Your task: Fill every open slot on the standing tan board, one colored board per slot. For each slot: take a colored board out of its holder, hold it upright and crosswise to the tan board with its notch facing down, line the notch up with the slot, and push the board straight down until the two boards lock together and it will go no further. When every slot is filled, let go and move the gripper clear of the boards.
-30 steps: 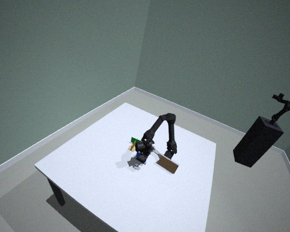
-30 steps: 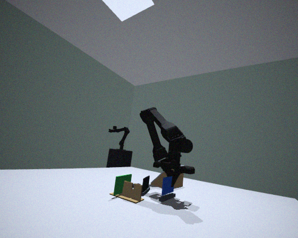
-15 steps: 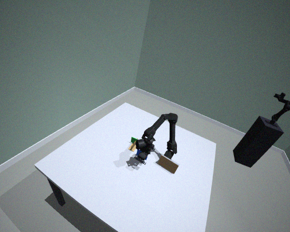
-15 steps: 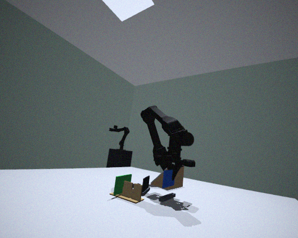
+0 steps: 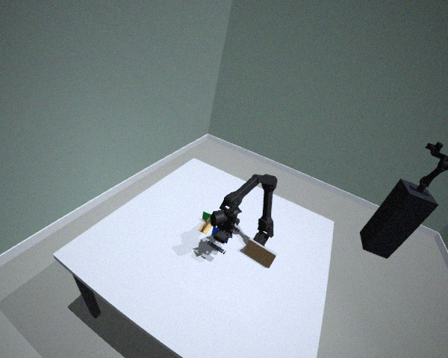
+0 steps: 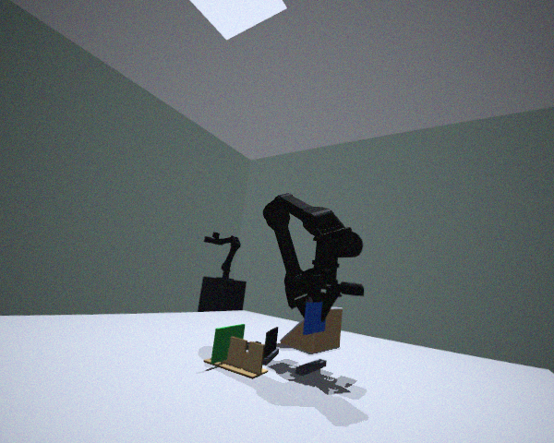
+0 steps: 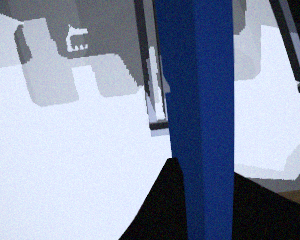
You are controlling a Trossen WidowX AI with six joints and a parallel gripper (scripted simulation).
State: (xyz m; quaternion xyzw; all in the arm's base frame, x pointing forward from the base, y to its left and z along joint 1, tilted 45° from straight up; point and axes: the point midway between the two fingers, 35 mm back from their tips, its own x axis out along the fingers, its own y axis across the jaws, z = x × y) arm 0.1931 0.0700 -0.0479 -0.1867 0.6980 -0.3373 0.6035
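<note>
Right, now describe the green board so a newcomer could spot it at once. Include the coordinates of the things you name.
On the white table [image 5: 147,269] [image 6: 101,381], find the standing tan board [image 6: 245,355]. The green board [image 5: 206,215] [image 6: 228,336] stands upright at its end; the blue one [image 6: 314,317] hangs from the gripper [image 6: 315,301].
</note>
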